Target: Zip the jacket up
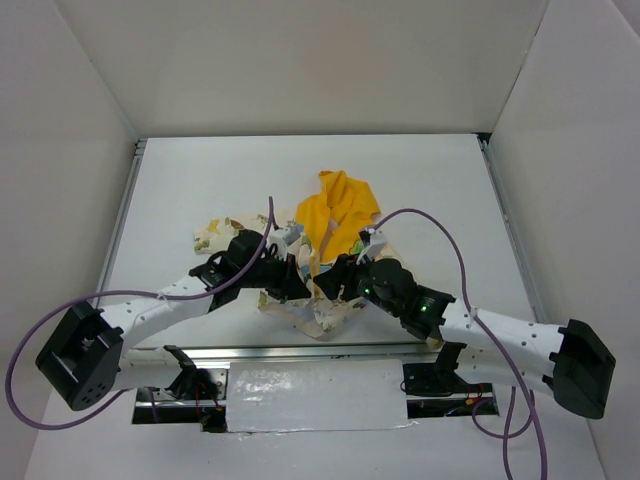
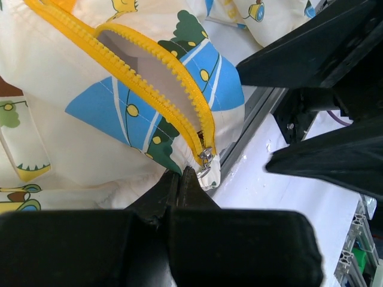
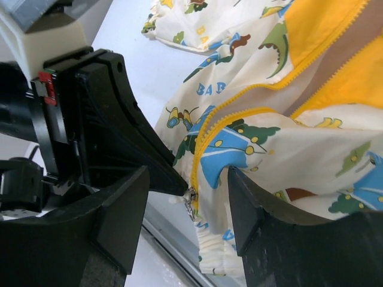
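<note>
White panel walls [image 1: 300, 60] box in a white table [image 1: 200, 170], which has a metal rail [image 1: 300, 352] along its near edge. The jacket [image 1: 320, 318] lies crumpled at the table's middle, close to the near edge. Its yellow hood [image 1: 345, 205] points toward the far side and its hem hangs by the rail.

The left gripper [image 2: 179, 179] is pinched tight on the hem just below the zipper slider [image 2: 205, 156]. The slider sits at the bottom of the yellow zipper [image 2: 149, 84], and above it the teeth gape apart. The right gripper [image 3: 188, 209] stands wide with one finger on each side of the slider, gripping nothing.

The slider is small, so closing could catch only fabric. A pull might then drag the hem out of the left pinch or bunch the loose cloth.
</note>
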`<act>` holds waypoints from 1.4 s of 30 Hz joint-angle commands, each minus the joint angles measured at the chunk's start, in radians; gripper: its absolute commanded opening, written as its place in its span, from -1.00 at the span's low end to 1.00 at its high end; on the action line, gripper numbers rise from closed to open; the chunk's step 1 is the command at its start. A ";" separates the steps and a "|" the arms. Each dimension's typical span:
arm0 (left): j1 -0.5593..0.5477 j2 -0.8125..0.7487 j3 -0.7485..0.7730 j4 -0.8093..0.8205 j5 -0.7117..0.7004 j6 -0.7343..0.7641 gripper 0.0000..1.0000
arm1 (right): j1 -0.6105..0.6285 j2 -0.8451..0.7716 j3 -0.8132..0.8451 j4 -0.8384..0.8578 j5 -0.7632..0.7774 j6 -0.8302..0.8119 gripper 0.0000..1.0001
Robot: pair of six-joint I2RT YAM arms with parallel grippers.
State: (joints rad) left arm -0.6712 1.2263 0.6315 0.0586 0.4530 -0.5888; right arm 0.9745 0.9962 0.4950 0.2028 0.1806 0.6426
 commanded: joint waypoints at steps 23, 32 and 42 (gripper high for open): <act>-0.007 0.041 0.050 0.040 0.067 0.000 -1.00 | 0.105 -0.048 -0.144 0.116 -0.075 0.227 -0.03; -0.008 0.029 0.051 0.029 0.065 0.007 -1.00 | 0.105 0.059 -0.133 0.158 -0.050 0.212 -0.03; -0.008 0.030 0.045 0.037 0.069 0.003 -1.00 | 0.105 0.087 -0.111 0.173 -0.059 0.216 -0.17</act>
State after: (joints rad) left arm -0.6712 1.2613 0.6418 0.0669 0.4877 -0.6022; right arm 1.0714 1.0721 0.3508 0.3035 0.1150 0.8661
